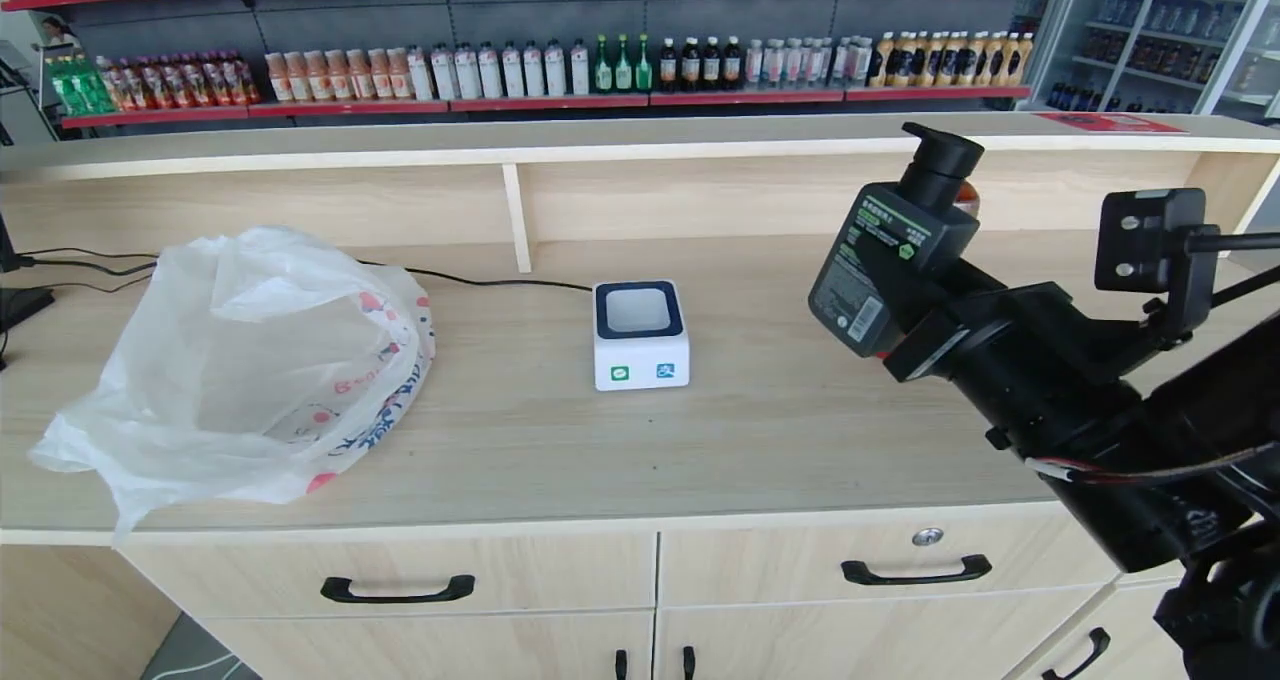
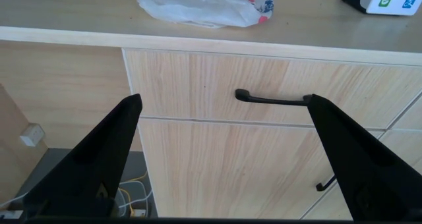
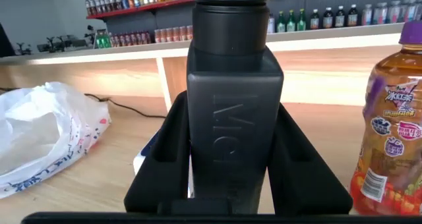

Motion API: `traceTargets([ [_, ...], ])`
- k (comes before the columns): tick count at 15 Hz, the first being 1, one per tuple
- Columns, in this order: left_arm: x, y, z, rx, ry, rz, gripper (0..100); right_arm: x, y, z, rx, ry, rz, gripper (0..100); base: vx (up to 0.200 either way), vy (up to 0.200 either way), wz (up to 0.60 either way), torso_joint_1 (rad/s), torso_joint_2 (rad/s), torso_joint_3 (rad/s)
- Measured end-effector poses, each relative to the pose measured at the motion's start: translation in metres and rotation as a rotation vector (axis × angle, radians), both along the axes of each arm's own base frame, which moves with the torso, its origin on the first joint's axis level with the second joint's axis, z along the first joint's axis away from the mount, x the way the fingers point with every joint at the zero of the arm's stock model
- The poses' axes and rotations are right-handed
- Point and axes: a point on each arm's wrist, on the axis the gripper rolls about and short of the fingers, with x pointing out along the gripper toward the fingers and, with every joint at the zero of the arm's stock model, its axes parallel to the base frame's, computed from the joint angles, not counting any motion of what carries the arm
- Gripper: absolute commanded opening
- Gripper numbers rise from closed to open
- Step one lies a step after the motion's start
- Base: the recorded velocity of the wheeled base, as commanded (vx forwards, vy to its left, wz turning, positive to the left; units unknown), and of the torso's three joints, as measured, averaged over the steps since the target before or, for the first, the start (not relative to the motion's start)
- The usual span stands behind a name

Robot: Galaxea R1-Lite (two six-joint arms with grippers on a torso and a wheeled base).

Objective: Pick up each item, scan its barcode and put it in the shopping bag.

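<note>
Counter [image 1: 760, 440]: long, pale wood. Shopping bag [image 1: 260, 360] lies slumped at its left end. It is thin and limp, so expect it to fold under a drop. Right gripper [image 1: 925, 325] is clamped on the dark square bottle [image 1: 880, 260], held tilted above the counter's right side. I judge it rigid, smooth and weighty if full. Your hold across the flat sides looks sound. Left gripper [image 2: 224, 102] hangs spread before the drawers. Scanner [image 1: 640, 335] sits mid-counter. Barcode [image 1: 865, 315] is clear of the fingers.

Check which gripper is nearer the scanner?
Right. The right gripper, shut on the black bottle, is above the counter to the scanner's right. The left gripper hangs open in front of the counter edge, facing the drawer fronts.
</note>
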Motion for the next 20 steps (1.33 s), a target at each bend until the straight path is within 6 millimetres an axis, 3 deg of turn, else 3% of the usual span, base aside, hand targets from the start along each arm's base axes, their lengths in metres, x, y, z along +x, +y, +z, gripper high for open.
traceTargets([
  [3,0.0000,0.0000,0.0000,-0.001,0.000,0.000,100,0.0047,-0.0026,-0.0022,-0.003,0.007,-0.016,0,-0.200,0.000,0.00,0.009,0.01,-0.001],
  [9,0.0000,0.0000,-0.0001,-0.001,0.001,-0.001,100,0.0039,-0.0042,-0.0043,-0.009,0.016,-0.020,0,0.000,0.000,0.00,0.000,0.00,0.000],
  [20,0.0000,0.0000,0.0002,-0.007,-0.002,0.001,100,0.0025,-0.0047,-0.0003,-0.002,0.000,-0.019,0,0.000,0.182,0.00,0.005,0.00,0.002],
])
